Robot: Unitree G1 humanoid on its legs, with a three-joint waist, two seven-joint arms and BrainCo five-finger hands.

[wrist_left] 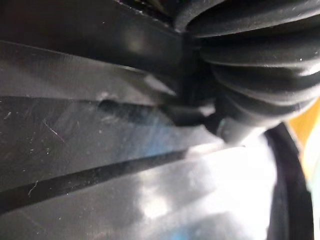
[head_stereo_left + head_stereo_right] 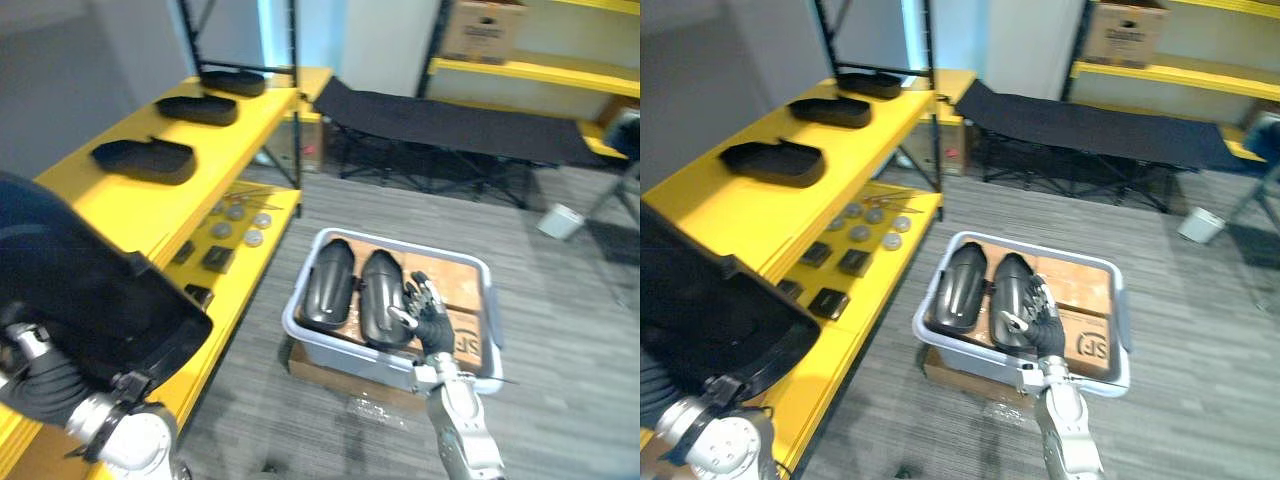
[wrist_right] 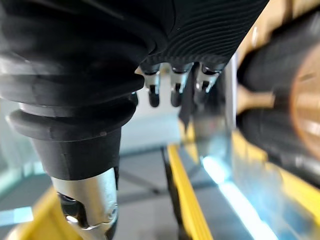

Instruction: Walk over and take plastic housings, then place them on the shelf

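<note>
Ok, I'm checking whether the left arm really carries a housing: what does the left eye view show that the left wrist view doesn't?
Left eye view: the shelf with three shelf housings, the grey tote with two tote housings, the right hand open above one. Left wrist view: glossy scratched ridges up close against the left hand. Both: the carried housing at the left arm.

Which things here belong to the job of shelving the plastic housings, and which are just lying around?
Job: carried housing; two housings in the grey bin; three housings on the yellow shelf; right hand over the bin.
Lying about: metal discs, small black boxes, folding cot, cardboard box, white bucket.
</note>
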